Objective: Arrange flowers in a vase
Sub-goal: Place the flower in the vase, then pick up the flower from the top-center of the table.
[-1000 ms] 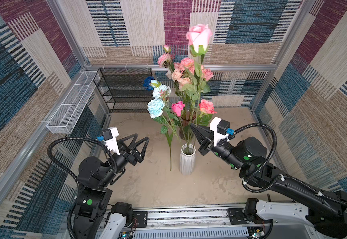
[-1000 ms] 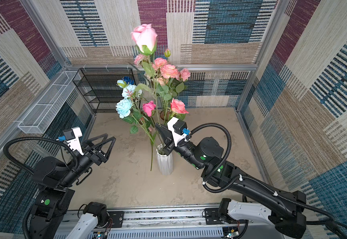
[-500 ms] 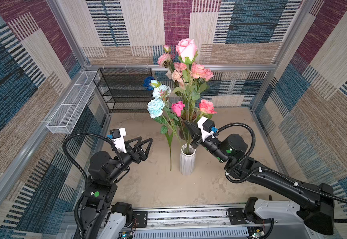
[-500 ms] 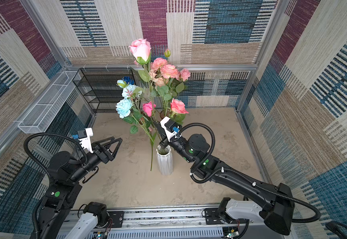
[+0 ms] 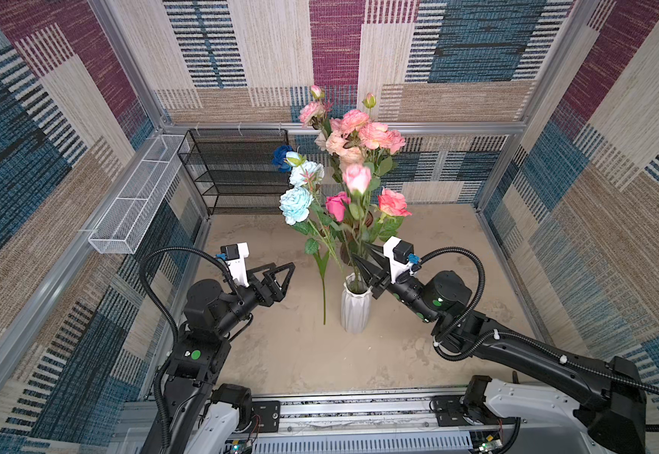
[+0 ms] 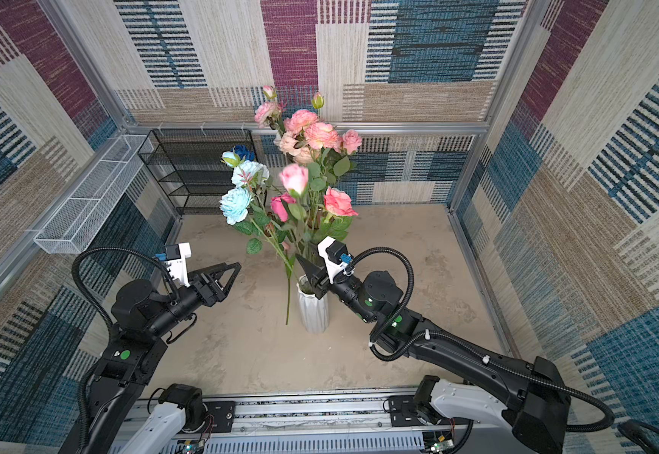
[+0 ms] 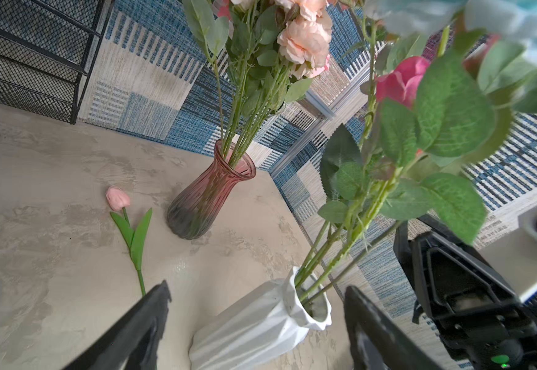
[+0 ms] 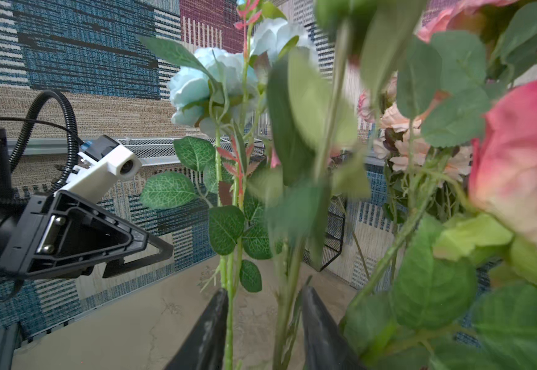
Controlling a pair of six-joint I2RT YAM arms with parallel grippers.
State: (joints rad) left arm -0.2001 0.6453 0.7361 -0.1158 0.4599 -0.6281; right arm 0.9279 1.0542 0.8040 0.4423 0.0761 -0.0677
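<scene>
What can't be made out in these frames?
- Pale pink rose: head motion-blurred in both top views.
- White faceted vase: mouth covered by right end effector in both top views; rose stem's seating unclear.
- Pink ribbed glass vase: mostly behind foliage in both top views.
- Right wrist view: near leaves blurred.

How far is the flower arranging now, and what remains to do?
Done: several flowers, the pale pink rose among them, stand in the white vase. In hand: nothing; the right gripper is open around their stems, the left gripper open and empty. Left: the pink tulip lies on the table.
</scene>
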